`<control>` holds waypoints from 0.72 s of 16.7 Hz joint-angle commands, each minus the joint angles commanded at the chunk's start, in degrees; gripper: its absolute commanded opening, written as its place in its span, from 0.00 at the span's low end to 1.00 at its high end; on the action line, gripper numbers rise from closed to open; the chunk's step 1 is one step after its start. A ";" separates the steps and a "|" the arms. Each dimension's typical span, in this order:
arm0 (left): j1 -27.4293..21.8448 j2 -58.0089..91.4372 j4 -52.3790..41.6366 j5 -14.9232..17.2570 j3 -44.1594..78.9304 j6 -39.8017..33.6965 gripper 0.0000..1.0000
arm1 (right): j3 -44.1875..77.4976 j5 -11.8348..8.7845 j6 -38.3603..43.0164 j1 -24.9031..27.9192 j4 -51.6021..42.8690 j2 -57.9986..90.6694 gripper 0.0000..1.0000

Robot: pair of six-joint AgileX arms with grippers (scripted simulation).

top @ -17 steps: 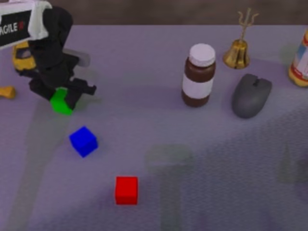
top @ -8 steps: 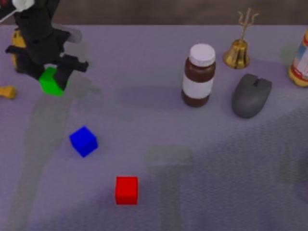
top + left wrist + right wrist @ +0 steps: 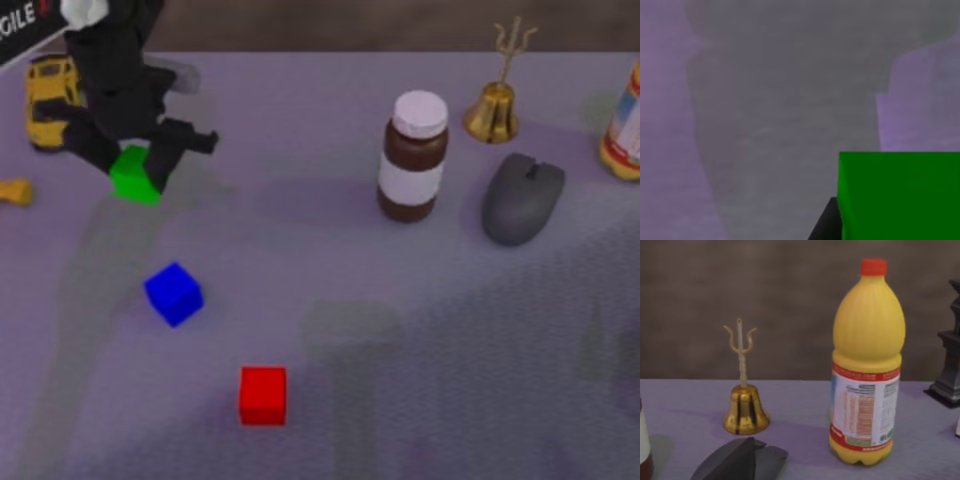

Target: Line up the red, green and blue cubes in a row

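A: Where does the left claw (image 3: 138,160) stand?

B: Up and to the left of the blue cube (image 3: 173,293), well apart from it, and clamped on the green cube (image 3: 134,175). The left wrist view shows green filling one corner with a dark finger edge against it, and shaded desk (image 3: 300,260) beyond — the cube looks to be carried clear of the surface.

A: And the other two cubes?

B: The blue cube sits on the desk, turned at an angle. The red cube (image 3: 263,395) lies down and to the right of the blue cube, apart from it, squarer to the desk edge. The right claw is out of the top view; its wrist camera only faces a gold bell (image 3: 743,410) and a yellow bottle (image 3: 866,365), so I cannot tell its state.

A: What could go wrong?

B: The row needs the green cube set down in line with the blue cube and the red one. If it comes in too close to the blue cube, a finger could knock that cube and skew the line. A yellow toy car (image 3: 50,95) sits up and left of the blue cube, just beside the arm — a wide swing might clip it. A loose grip could also let the green cube twist on release.
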 joint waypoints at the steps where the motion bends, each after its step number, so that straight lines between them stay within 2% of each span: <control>1: -2.02 -0.83 0.32 -0.07 -1.17 -2.80 0.00 | 0.00 0.00 0.00 0.00 0.00 0.00 1.00; 4: -9.48 -4.04 1.49 -0.25 -5.98 -13.44 0.00 | 0.00 0.00 0.00 0.00 0.00 0.00 1.00; 12: -31.67 -14.34 5.28 -0.38 -21.19 -47.79 0.00 | 0.00 0.00 0.00 0.00 0.00 0.00 1.00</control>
